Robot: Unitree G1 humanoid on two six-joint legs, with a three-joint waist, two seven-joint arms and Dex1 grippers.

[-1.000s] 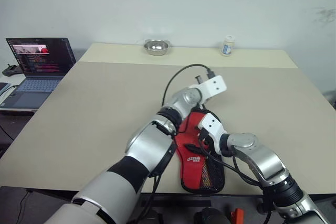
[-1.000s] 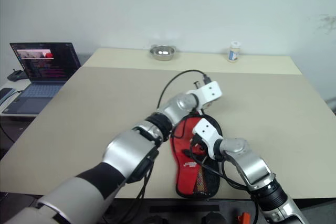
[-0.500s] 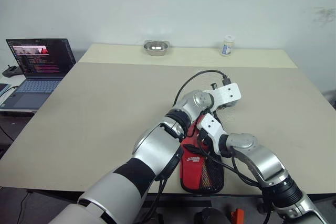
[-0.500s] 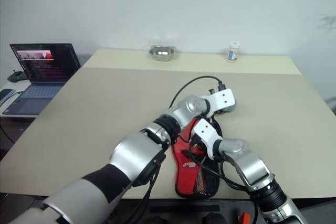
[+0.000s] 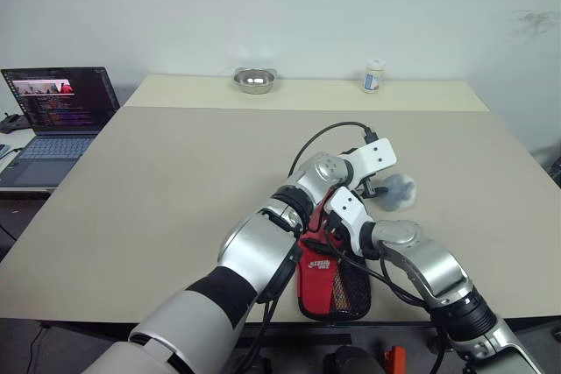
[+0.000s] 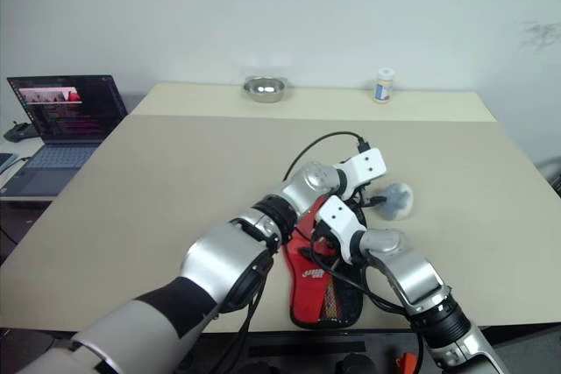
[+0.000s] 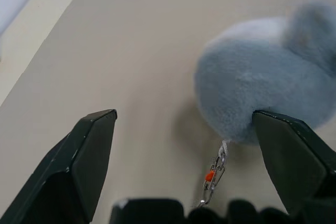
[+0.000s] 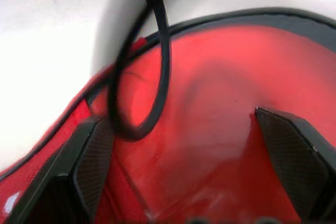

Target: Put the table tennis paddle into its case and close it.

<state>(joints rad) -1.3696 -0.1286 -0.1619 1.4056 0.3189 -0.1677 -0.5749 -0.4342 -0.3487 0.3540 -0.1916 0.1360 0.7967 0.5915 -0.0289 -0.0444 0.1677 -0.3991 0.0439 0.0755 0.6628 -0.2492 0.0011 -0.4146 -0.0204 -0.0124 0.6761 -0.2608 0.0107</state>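
The soft red paddle-shaped zip case (image 6: pixel 326 282) lies near the table's (image 6: pixel 158 181) front edge, long axis toward me. My right gripper (image 8: pixel 194 171), spread empty, hangs nearest; my left gripper (image 7: pixel 210 161), spread wide, faces the fuzzy grey tag (image 7: pixel 262 93).

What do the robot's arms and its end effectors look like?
Both arms are shiny silver metal with black joint bands and white wrist blocks. A black cable loops off the left wrist. The left end effector and right end effector each have two black wedge-shaped fingers.
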